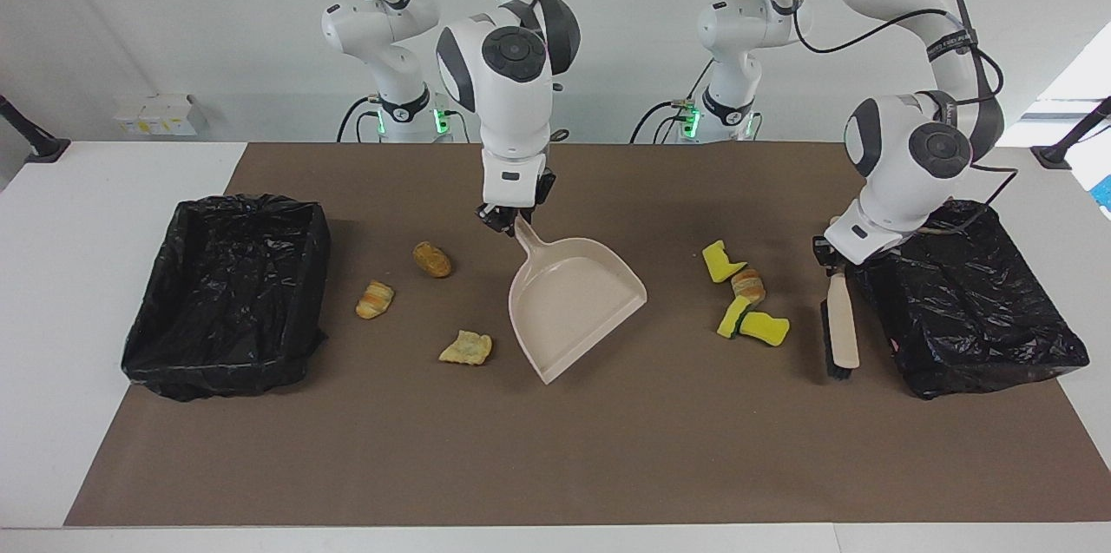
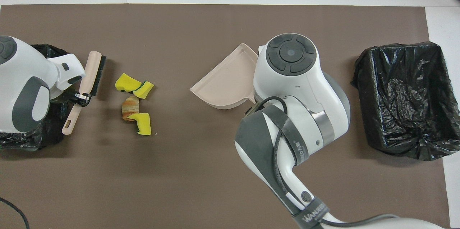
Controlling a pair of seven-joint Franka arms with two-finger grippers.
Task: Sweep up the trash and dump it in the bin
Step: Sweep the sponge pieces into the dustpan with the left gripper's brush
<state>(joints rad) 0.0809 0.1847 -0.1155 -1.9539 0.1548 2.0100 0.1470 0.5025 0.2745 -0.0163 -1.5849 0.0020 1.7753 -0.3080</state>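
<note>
My right gripper (image 1: 510,221) is shut on the handle of the beige dustpan (image 1: 568,301), whose mouth is turned toward the left arm's end of the table; the pan also shows in the overhead view (image 2: 224,81). My left gripper (image 1: 835,262) is shut on the handle of the black-bristled brush (image 1: 840,325) (image 2: 93,74), bristles down beside the trash cluster. That cluster is three yellow sponges (image 1: 721,261) (image 1: 764,328) (image 2: 128,82) and a pastry lump (image 1: 748,284) (image 2: 130,106). Three bread pieces (image 1: 431,259) (image 1: 375,299) (image 1: 467,348) lie toward the right arm's end, hidden under the arm in the overhead view.
A black-lined bin (image 1: 227,292) (image 2: 402,99) stands at the right arm's end of the brown mat. A second black-lined bin (image 1: 963,301) stands at the left arm's end, right beside the brush and the left gripper.
</note>
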